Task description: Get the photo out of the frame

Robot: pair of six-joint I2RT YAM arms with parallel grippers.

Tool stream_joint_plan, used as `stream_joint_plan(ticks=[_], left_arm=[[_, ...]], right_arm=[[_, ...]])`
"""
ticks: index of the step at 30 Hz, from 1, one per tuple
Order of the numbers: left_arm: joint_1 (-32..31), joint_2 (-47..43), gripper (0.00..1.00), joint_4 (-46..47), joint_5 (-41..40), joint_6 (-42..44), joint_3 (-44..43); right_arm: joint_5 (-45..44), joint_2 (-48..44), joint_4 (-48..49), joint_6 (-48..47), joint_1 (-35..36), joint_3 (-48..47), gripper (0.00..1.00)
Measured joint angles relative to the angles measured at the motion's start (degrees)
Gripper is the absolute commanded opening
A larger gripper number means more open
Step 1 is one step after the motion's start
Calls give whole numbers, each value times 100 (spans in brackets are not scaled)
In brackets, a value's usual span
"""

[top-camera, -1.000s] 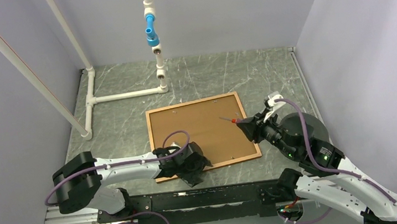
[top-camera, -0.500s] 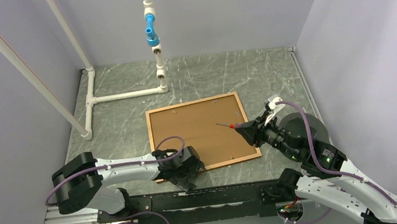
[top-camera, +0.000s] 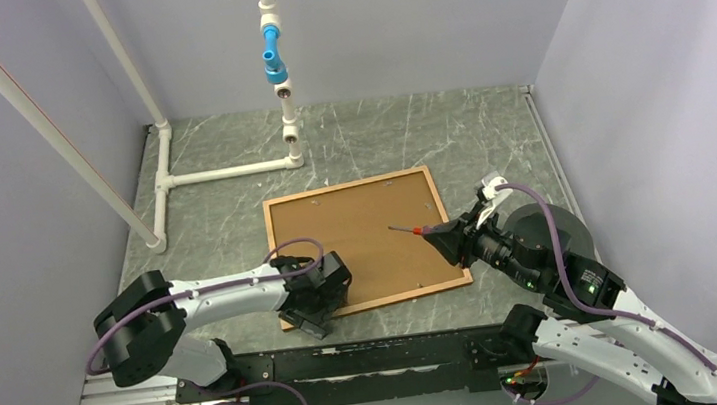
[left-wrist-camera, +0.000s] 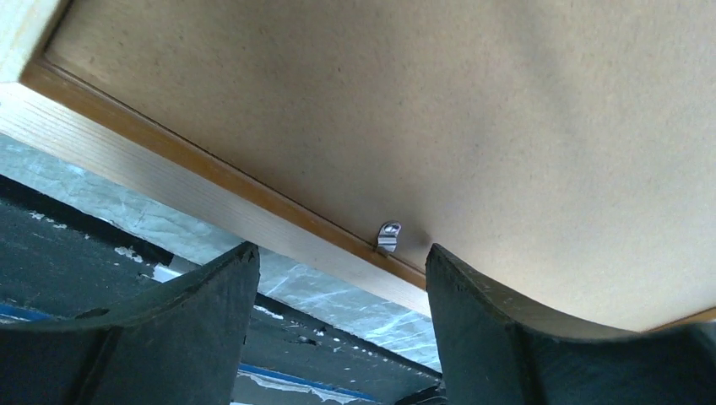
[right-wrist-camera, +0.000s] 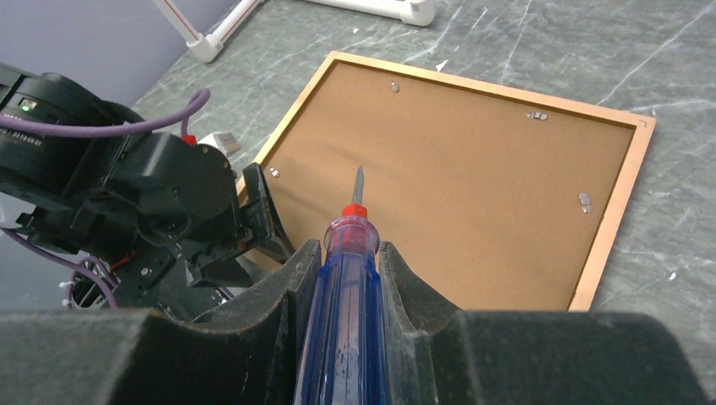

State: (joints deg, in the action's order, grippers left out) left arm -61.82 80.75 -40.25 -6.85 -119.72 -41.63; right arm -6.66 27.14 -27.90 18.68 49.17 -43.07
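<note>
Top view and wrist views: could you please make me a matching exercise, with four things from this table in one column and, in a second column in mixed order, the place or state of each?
Things
1. screwdriver with clear blue handle and red collar
2. thin light tan wooden picture frame
3. white plastic pipe structure
4. small silver metal clip

Places or states
A. stands at the far left of the table
B. sits at the frame's inner edge, facing the gap of the open left gripper
C. clamped in the right gripper
D. lies flat, back side up

Pairs: 1-C, 2-D, 3-A, 4-B
</note>
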Motion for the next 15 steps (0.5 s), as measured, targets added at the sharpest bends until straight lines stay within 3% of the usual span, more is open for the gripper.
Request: stream_joint_plan(ticks=[2, 9, 13, 15], left_arm=[[103, 48, 74, -72, 57, -2, -35], [238, 367, 35, -348, 168, -9, -374], [282, 365, 19, -361, 262, -166, -372], [319, 345, 16, -341, 179, -166, -372]], right_arm=[[26, 2, -13, 2, 2, 9, 0], [101, 4, -13, 2, 2, 9, 0], [101, 4, -13, 2, 4, 9, 0], [98, 0, -15, 2, 7, 9, 0]])
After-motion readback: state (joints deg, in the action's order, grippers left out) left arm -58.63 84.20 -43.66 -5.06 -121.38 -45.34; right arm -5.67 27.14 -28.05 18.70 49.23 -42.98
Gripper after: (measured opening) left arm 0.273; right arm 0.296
